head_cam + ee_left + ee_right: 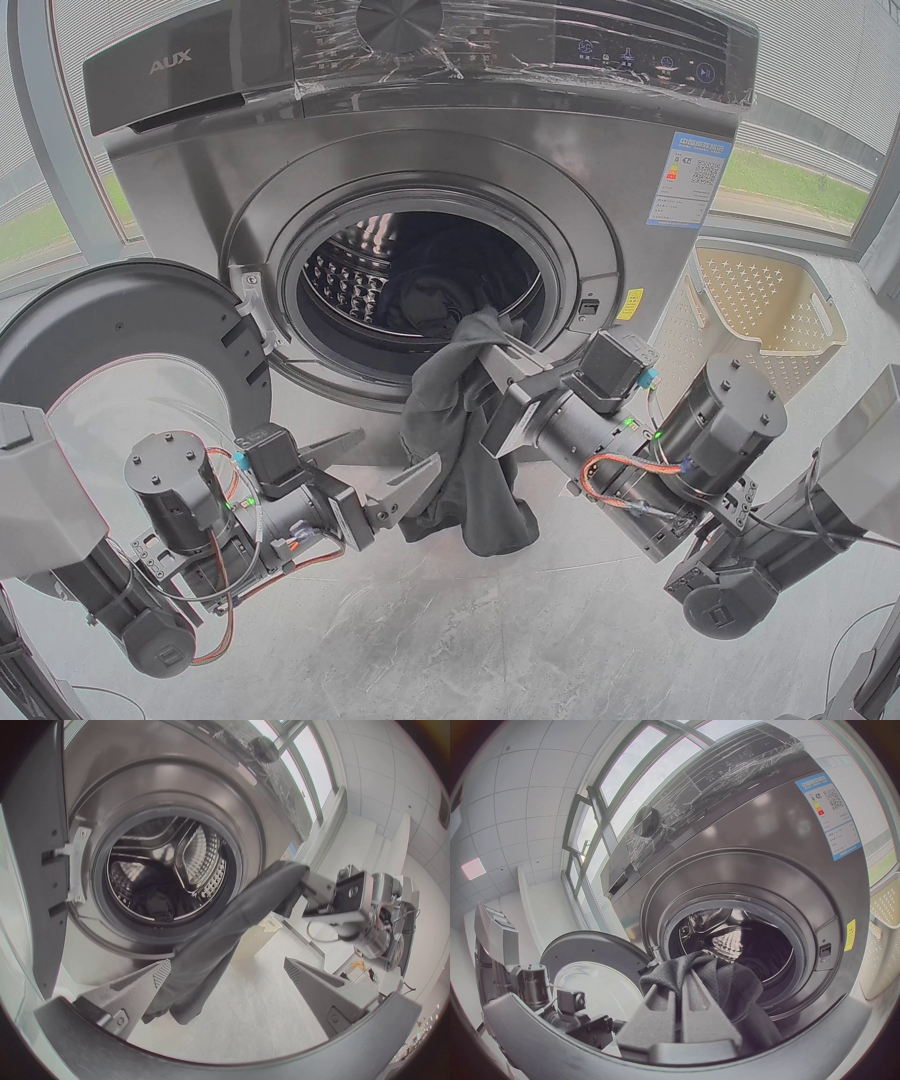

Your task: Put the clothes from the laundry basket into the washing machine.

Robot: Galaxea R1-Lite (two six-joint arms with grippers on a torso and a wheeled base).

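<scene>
Right tool (502,352) is clamped shut on a dark grey, soft fabric garment (459,450), pinching it near its top end. It's holding that bunch in the air out in front of the round door opening, so the top of the cloth is clear of the rim while the rest droops down in front of the machine, with the bottom end hanging just above the floor.

Left tool (400,446) is lower down and to the left, fingers spread wide apart with nothing in them. The hanging part of the garment drops just beside one fingertip. Can't really tell if it's actually touching.

Further out: the big grey metal front-loading washing machine (562,169) has its round door (122,328) swung fully open to the left. Inside the shiny perforated drum there's already a pile of dark clothes (441,281) lying at the bottom.

The beige perforated plastic laundry basket (759,300) stands on the grey stone-look floor (469,637), just beside the machine on the right.
</scene>
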